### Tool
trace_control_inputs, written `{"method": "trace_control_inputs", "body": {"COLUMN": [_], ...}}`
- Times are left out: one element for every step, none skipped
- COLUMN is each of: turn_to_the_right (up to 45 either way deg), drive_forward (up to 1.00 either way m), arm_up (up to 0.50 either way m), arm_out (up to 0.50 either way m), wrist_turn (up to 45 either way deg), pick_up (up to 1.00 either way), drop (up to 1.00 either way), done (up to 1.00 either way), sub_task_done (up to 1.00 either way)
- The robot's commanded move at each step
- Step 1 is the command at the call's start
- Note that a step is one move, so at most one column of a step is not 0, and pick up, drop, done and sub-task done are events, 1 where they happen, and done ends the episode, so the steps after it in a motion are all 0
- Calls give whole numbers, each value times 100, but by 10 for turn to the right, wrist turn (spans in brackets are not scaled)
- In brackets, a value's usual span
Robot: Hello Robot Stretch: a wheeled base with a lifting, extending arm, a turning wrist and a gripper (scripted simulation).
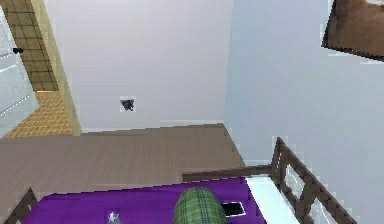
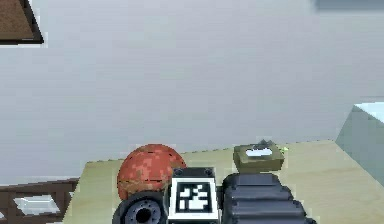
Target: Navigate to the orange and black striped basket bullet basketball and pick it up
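An orange-red ball with faint dark lines, the basketball, rests on a light wooden tabletop in the arm side view, low and left of centre. Directly in front of it, at the bottom edge, is a white square with black marks, flanked by dark parts of the gripper. The gripper's far end is hard to make out against the ball, so I cannot tell whether it holds anything.
A small brown box sits on the tabletop right of the ball, and a pale block stands at the right edge. In the forward view a purple bed with a green plaid roll lies below, with an open doorway at left.
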Motion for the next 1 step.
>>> {"method": "trace_control_inputs", "body": {"turn_to_the_right": [0], "drive_forward": [0], "arm_up": [0], "arm_out": [10], "wrist_turn": [0], "pick_up": [0], "drop": [0], "done": [0], "sub_task_done": [0]}}
